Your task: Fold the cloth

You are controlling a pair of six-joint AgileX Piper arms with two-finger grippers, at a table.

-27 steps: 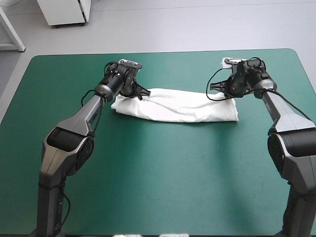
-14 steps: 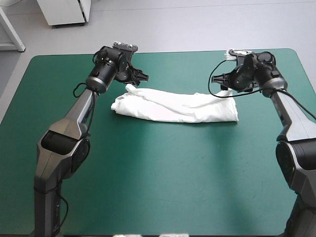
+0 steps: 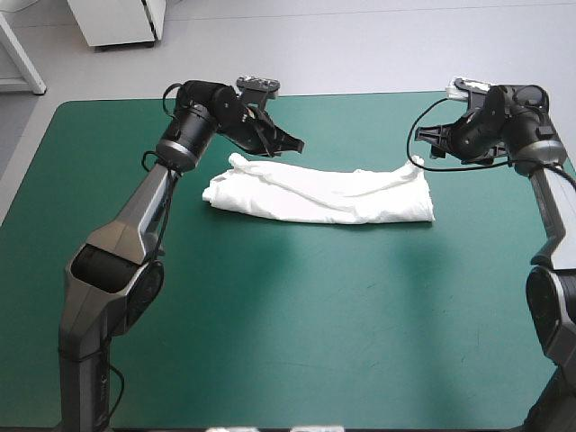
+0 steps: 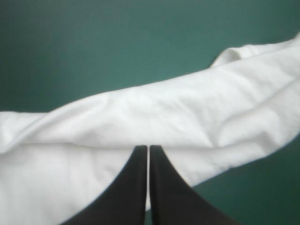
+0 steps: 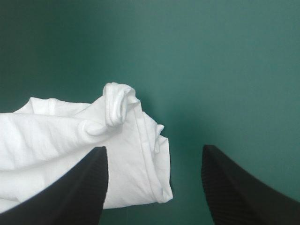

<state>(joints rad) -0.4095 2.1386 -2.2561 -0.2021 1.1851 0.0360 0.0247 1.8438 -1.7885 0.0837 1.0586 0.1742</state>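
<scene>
Currently: the T-shirt (image 3: 315, 193) lies on the teal-green surface (image 3: 297, 324) as a long folded band. It runs side to side in the far half, roughly centred between the two arms. The cloth is wrinkled. Its left end is rounded and bunched, its right end squarer, with a small rolled tip standing up at the far corner.

Left gripper (image 3: 290, 142): over the band's far edge, near its left end. It is well above the cloth, not touching it. In the left wrist view its black fingers (image 4: 136, 187) are pressed together into a point with only a hairline between them and nothing caught there. White cloth spreads ahead of and under them.

Right gripper (image 3: 430, 144): just beyond the band's far right corner. In the right wrist view its fingers (image 5: 84, 187) stand wide apart and hold nothing. The band's right end, with the rolled tip, lies ahead of one finger and reaches partway into the gap. Bare surface lies ahead of the other.
</scene>
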